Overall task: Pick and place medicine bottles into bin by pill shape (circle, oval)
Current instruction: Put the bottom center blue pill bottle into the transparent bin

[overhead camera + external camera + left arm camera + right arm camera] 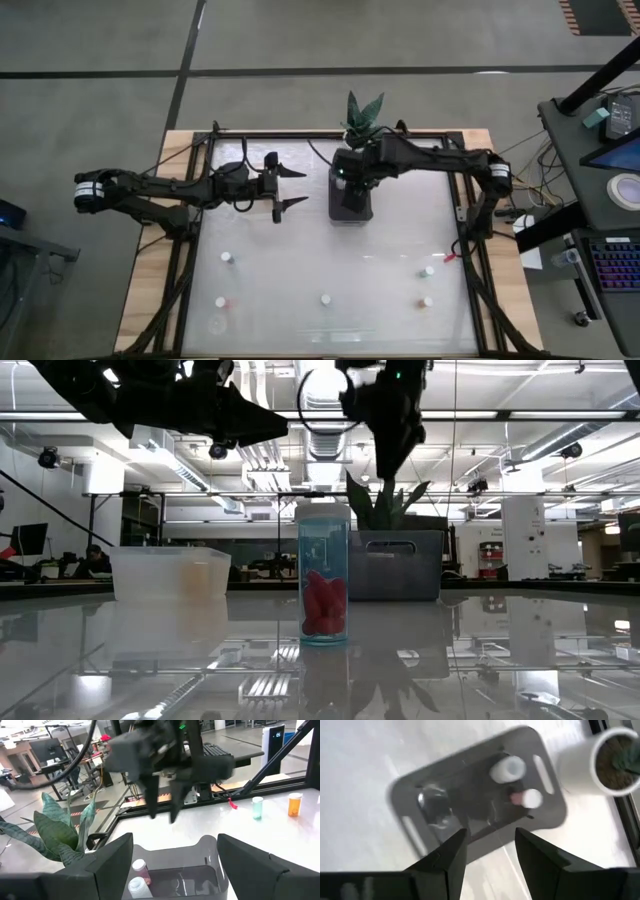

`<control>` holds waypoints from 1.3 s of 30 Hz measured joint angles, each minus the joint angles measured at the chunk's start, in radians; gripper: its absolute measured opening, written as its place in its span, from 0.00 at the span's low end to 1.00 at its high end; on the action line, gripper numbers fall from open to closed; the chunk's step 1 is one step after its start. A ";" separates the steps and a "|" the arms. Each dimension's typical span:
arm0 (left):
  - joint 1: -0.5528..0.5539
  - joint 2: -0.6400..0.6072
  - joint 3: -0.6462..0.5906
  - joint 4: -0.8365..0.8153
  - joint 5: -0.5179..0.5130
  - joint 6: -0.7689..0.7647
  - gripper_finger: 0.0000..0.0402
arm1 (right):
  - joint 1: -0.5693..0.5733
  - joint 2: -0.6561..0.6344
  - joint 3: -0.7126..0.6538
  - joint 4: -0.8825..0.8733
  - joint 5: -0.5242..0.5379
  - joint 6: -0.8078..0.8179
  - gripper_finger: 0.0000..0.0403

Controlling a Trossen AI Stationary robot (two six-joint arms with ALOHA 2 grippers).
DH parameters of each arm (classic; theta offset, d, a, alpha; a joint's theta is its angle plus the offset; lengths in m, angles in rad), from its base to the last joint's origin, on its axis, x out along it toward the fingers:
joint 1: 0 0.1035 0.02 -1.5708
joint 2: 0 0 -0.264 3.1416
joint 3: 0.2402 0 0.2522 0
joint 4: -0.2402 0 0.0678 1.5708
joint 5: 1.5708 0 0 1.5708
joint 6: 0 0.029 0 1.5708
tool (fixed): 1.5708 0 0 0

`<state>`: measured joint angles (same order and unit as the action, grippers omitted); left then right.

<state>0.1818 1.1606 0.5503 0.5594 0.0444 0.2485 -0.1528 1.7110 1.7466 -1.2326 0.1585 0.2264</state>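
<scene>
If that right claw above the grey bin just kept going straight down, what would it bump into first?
Probably the grey bin itself: the right claw, open and empty, points down at its near rim, with two bottles inside farther along.

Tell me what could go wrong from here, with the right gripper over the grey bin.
The right gripper hangs open above the grey bin, which already holds two bottles; descending could knock them or shift the bin. The left gripper waits open just beside it, so the arms could clash. The potted plant stands right behind the bin, and its leaves might snag the right arm.
</scene>
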 joint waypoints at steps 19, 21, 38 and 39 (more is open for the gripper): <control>0.000 0.000 0.000 0.002 0.000 -0.002 0.68 | 0.228 -0.209 -0.341 0.459 0.003 -0.001 0.40; 0.000 0.000 0.000 0.004 0.000 -0.002 0.68 | 0.239 -0.238 -0.396 0.523 0.003 -0.010 0.40; -0.093 0.000 0.000 0.000 0.003 -0.098 0.68 | 0.273 -0.553 -0.890 1.062 0.002 -0.125 0.40; -0.111 0.000 0.000 -0.003 -0.002 -0.116 0.68 | 0.273 -0.571 -0.915 1.092 0.002 -0.138 0.40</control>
<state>0.0705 1.1606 0.5503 0.5565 0.0421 0.1330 0.1200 1.1396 0.8321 -0.1409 0.1604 0.0880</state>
